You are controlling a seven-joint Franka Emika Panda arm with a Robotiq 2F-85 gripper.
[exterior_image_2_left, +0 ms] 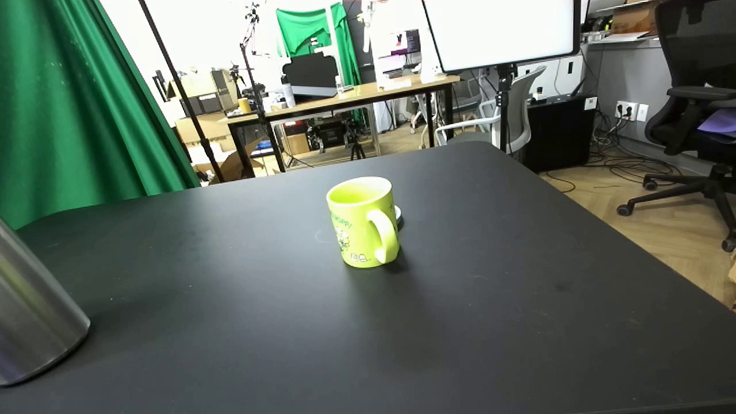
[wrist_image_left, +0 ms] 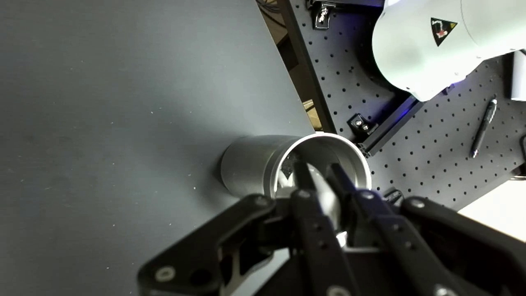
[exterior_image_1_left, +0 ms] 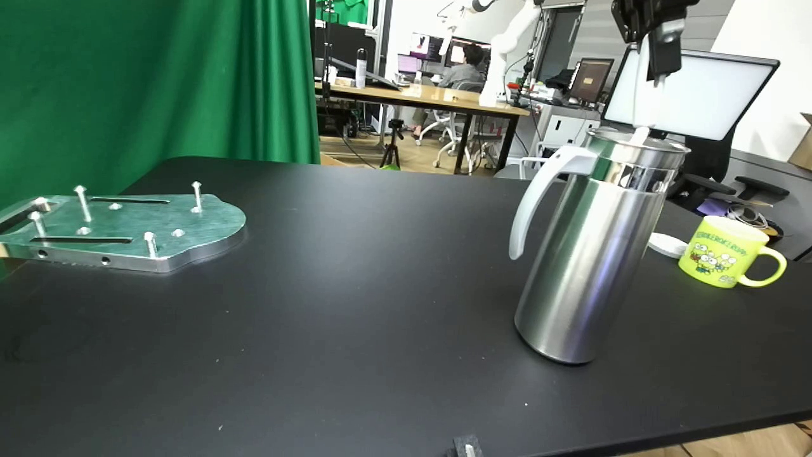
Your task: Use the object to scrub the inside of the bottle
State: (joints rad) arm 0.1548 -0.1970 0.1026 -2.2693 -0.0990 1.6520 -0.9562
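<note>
The bottle, a tall brushed-steel flask with a pale curved handle, stands on the black table in an exterior view (exterior_image_1_left: 590, 273). Only its lower part shows at the left edge of an exterior view (exterior_image_2_left: 34, 322). The wrist view shows its open mouth and side (wrist_image_left: 254, 164). My gripper (exterior_image_1_left: 653, 63) is above the mouth, shut on a white-handled tool (exterior_image_1_left: 642, 134) that reaches down through the opening. In the wrist view, my fingers (wrist_image_left: 320, 169) flank the white handle (wrist_image_left: 326, 197) in front of the mouth. The tool's lower end is hidden inside the bottle.
A yellow-green mug (exterior_image_1_left: 723, 251) stands beside the bottle, also in an exterior view (exterior_image_2_left: 363, 227), with a white disc (exterior_image_1_left: 666, 245) behind it. A metal plate with upright bolts (exterior_image_1_left: 127, 225) lies at the far left. The robot base (wrist_image_left: 423, 45) and pegboard (wrist_image_left: 427, 164) adjoin the table edge.
</note>
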